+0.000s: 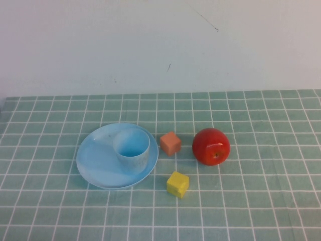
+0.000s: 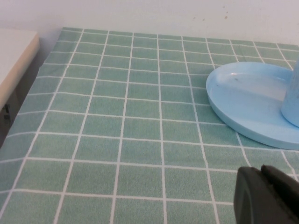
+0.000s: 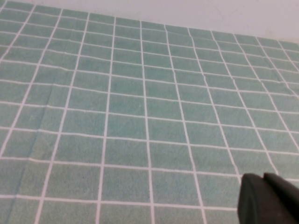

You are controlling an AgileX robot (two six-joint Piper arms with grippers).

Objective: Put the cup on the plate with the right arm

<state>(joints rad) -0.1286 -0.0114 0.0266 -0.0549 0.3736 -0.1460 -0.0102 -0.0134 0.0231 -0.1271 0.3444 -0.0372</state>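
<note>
From the high view I see the cup (image 1: 132,147) standing upright on the plate (image 1: 100,163), set toward the plate's right side, mouth open to the camera. Just right of the plate, apart from its rim, sits an orange cube (image 1: 170,143). Farther right of the plate is a red apple (image 1: 211,146), with a gap between it and the orange cube. A yellow cube (image 1: 177,184) lies near the plate's lower right edge, on the side toward me, not touching it. Everything rests on a green checked cloth (image 1: 261,201) in front of a pale wall (image 1: 150,45). Neither arm shows in this view.

In the left wrist view, the plate (image 2: 243,100) lies on the cloth (image 2: 117,121), and a sliver of the cup (image 2: 292,105) stands on it at the frame edge. The left gripper (image 2: 266,196) shows only as a black tip near the plate, above bare cloth; I cannot tell how its fingers stand, and nothing is seen in it. A pale tabletop edge (image 2: 14,56) sits beyond the cloth, well away from the plate.

In the right wrist view I get only cloth (image 3: 140,116) and the black tip of the right gripper (image 3: 268,200). It is over bare cloth, the plate out of sight, and I cannot tell its finger state.
</note>
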